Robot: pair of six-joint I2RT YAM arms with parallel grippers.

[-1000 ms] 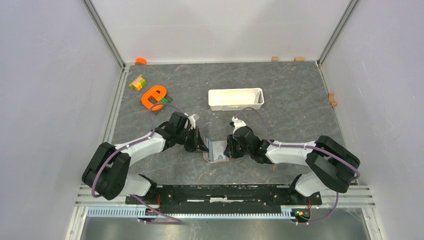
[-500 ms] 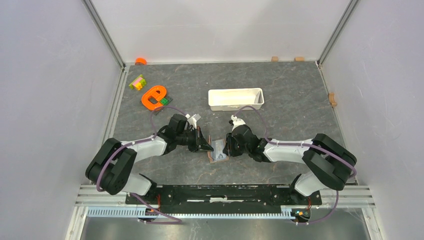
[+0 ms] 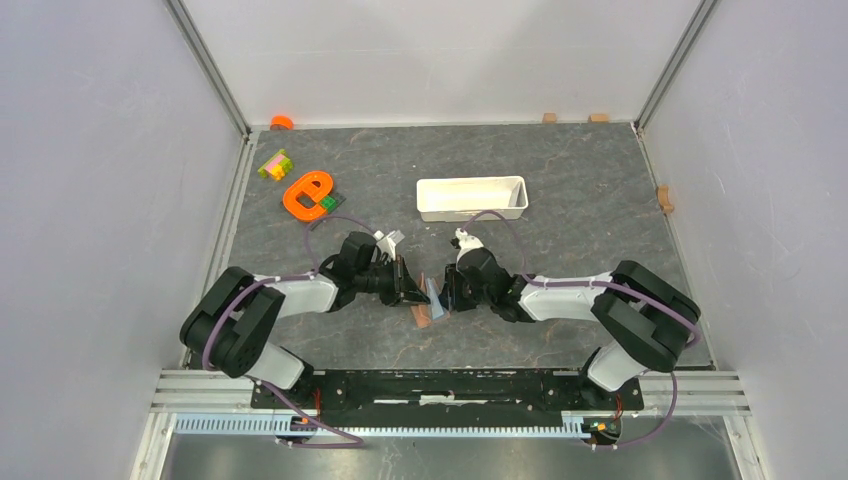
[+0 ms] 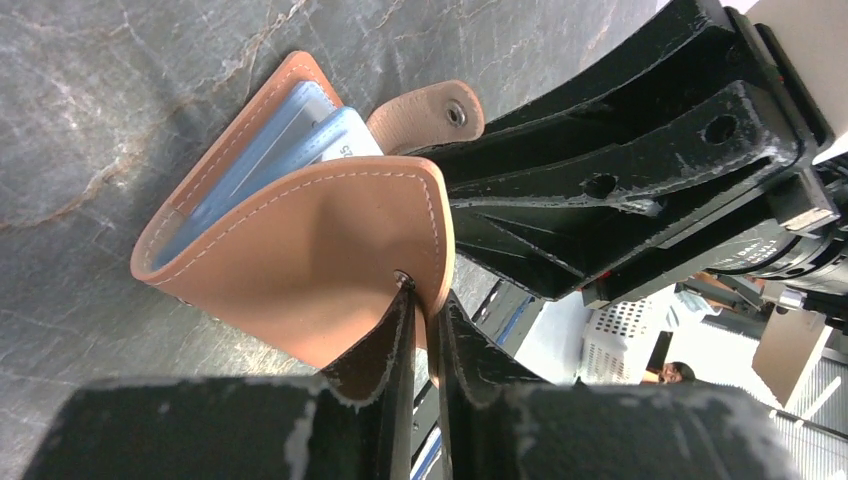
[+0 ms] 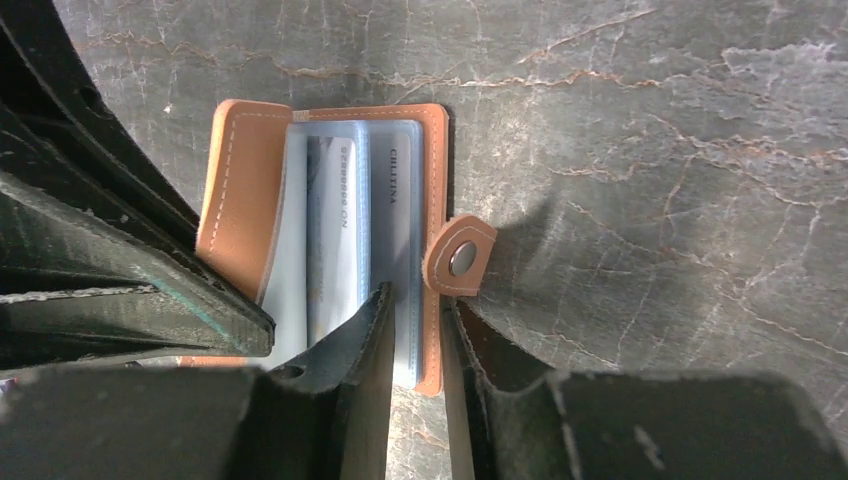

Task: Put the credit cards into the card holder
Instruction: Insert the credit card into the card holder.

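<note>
The brown card holder (image 3: 424,314) stands half folded on the table between my two grippers. In the left wrist view my left gripper (image 4: 428,300) is shut on the edge of one cover of the holder (image 4: 300,260). Pale blue-grey cards (image 4: 300,125) sit in its pockets, and the snap flap (image 4: 430,110) sticks up. In the right wrist view my right gripper (image 5: 415,310) is shut on the holder's other cover (image 5: 432,180), just below the snap flap (image 5: 460,258). The cards (image 5: 340,220), one with a dark stripe, lie inside. In the top view the left gripper (image 3: 415,295) and right gripper (image 3: 447,298) almost meet.
A long white tray (image 3: 470,197) stands behind the grippers. An orange ring-shaped object (image 3: 308,193), coloured blocks (image 3: 274,165) and a small orange piece (image 3: 281,122) lie at the back left. Small wooden blocks (image 3: 664,197) sit along the right and back walls.
The holder lay open and flat between the grippers. Both grippers have moved closer together and slightly away from the bases, folding the holder's covers up toward each other.
</note>
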